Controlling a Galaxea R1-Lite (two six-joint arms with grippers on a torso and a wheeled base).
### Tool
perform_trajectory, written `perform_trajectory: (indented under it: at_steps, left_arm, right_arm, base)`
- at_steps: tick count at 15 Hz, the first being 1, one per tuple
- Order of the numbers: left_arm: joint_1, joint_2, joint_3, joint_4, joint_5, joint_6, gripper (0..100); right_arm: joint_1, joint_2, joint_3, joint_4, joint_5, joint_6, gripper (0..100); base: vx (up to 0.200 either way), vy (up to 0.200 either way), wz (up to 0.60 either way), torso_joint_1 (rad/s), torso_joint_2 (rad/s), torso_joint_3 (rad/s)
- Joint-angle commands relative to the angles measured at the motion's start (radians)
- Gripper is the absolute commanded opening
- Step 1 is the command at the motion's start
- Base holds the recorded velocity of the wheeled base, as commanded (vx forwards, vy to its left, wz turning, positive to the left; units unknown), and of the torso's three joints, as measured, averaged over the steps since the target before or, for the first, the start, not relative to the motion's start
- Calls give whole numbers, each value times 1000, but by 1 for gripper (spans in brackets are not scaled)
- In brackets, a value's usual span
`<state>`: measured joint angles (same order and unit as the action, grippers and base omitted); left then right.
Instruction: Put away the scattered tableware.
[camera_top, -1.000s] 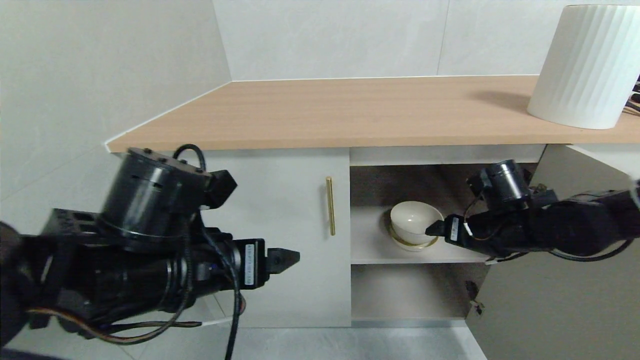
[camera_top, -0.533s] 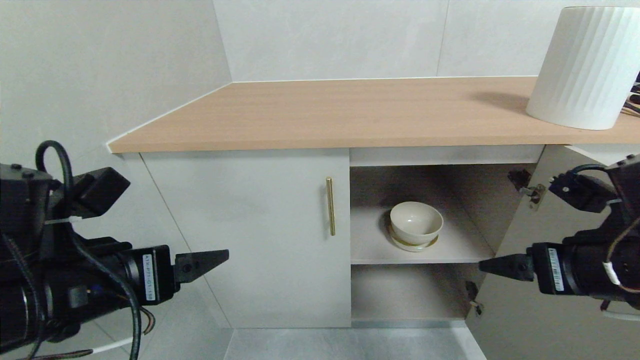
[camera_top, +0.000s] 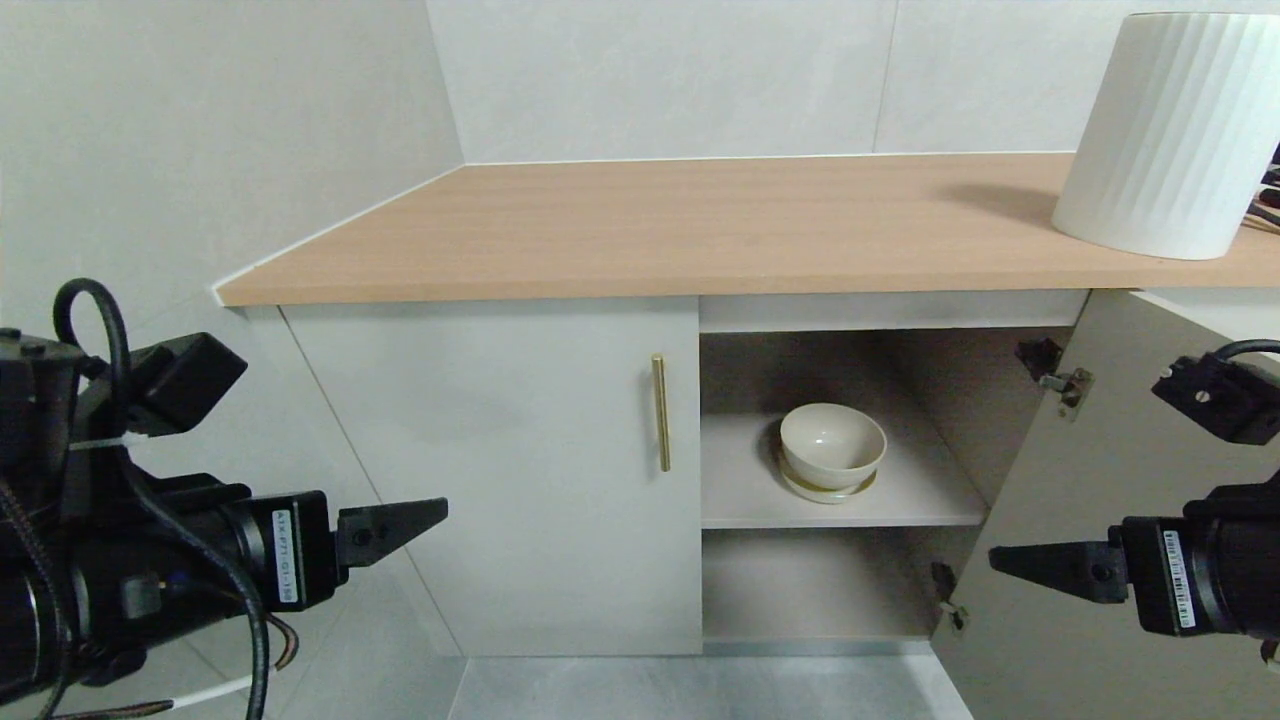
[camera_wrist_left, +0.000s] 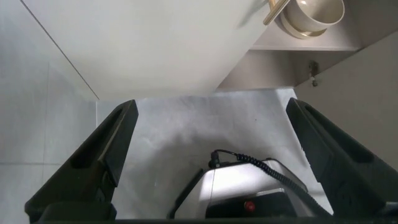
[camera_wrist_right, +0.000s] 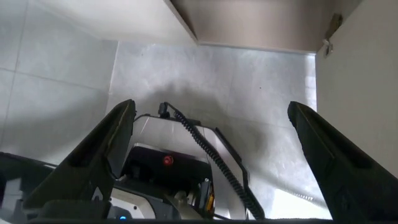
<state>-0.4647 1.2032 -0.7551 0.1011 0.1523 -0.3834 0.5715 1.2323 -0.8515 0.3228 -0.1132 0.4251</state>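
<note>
- Bowl (camera_top: 833, 445): cream, mouth up, seated in a saucer (camera_top: 826, 490) on the upper shelf (camera_top: 920, 500) of the cabinet. It lies ahead of both my claws and higher than them, between the two and nearer the right one. It is well apart from either.
- Why stacked so, as I judge it: the saucer takes the bowl's foot, so the pair fills one spot and sits steady. Both are set back from the shelf lip, which leaves room for a door to pass.
- Left claw (camera_top: 415, 518): jaws spread wide, nothing between them. Its wrist view looks through the gap at floor tile (camera_wrist_left: 186, 124).
- It hangs low before the closed door (camera_top: 500, 450). The brass handle (camera_top: 659, 412) is ahead, up and to its right, not touched.
- Right claw (camera_top: 1020, 565): jaws just as wide, also empty. It sits low, below shelf height.
- Open door (camera_top: 1060, 640): swung out toward me, just beside the right claw on its right. Contact cannot be told from the head view; the wrist view suggests a gap.
- The door stands open to give reach to the shelf. With the tableware shelved, shutting it looks like the step left.
- Caution: the right claw faces the door's inner side, and a push from there would only open it further. It would need the outer face or the free edge.
- Countertop (camera_top: 700, 220): above and beyond both claws. It bears a white ribbed cylinder (camera_top: 1170, 130) far to the right, which I do not take for tableware.
</note>
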Motion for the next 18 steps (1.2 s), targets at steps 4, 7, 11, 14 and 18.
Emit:
perform_trajectory:
  at_steps: [4, 7, 11, 14, 18]
  left_arm:
    - [-2, 13, 2, 0, 1, 0, 100]
    - [-3, 12, 2, 0, 1, 3, 100]
    - [-5, 12, 2, 0, 1, 3, 100]
    - [-6, 12, 2, 0, 1, 3, 100]
    - [-6, 12, 3, 0, 1, 5, 100]
  right_arm:
    - [1, 15, 11, -1, 0, -2, 100]
    - [1, 15, 11, 1, 0, -2, 100]
    - [1, 15, 26, 2, -3, -28, 100]
    - [1, 15, 46, 6, -16, -60, 100]
    - [2, 4, 49, 96, -14, -123, 100]
  base:
    - [-200, 0, 0, 7, 2, 1]
    - [-200, 0, 0, -1, 2, -2]
    - [-200, 0, 0, 1, 1, 4]
    - [-200, 0, 0, 2, 2, -1]
    - [0, 0, 0, 0, 0, 0]
